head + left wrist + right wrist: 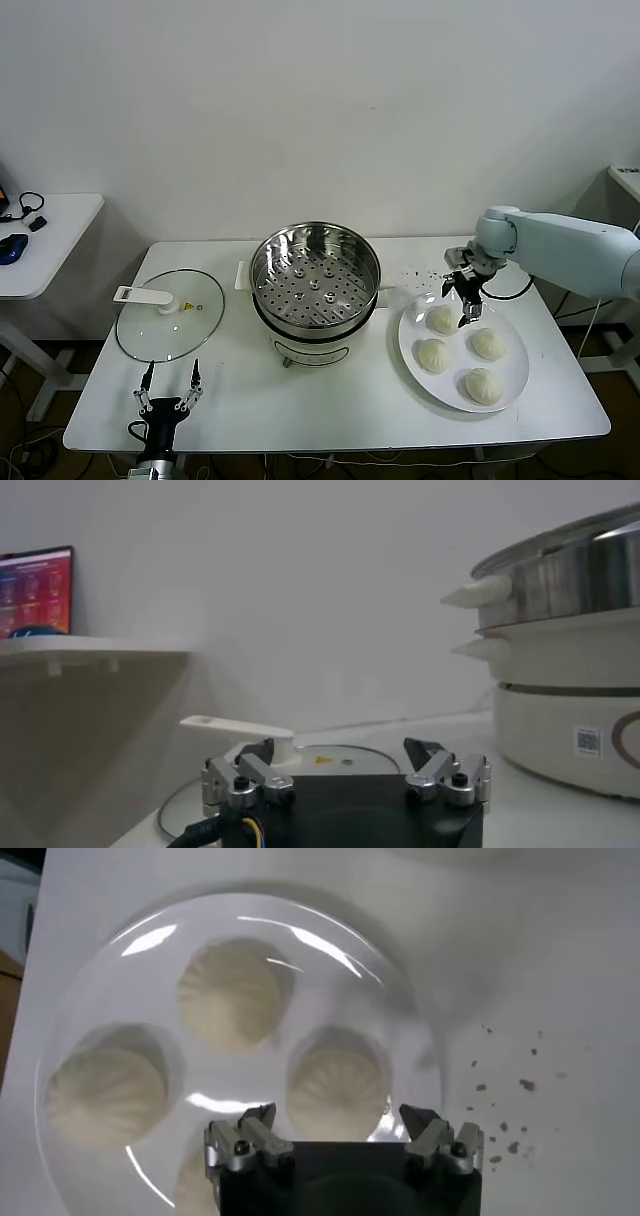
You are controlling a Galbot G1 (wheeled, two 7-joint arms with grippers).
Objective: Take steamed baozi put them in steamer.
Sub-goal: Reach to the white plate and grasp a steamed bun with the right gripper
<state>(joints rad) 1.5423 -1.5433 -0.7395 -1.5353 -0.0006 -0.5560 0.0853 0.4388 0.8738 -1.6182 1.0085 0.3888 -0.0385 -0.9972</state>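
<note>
Several cream-white pleated baozi lie on a white plate (409, 336) at the table's right. My right gripper (467, 303) is open and hovers just above the baozi nearest the steamer (441, 319). In the right wrist view this baozi (338, 1091) sits between the open fingers of the right gripper (340, 1123), with two more (230, 993) (105, 1096) beyond it. The steel steamer (315, 280) with its perforated tray stands at the table's middle and holds no baozi. My left gripper (172, 386) is open and empty near the front left edge.
The glass lid (170, 313) with a white handle lies flat left of the steamer, just beyond the left gripper (340, 755). The steamer's side (570, 660) shows in the left wrist view. Dark crumbs (420, 272) lie behind the plate. A side table (40, 240) stands far left.
</note>
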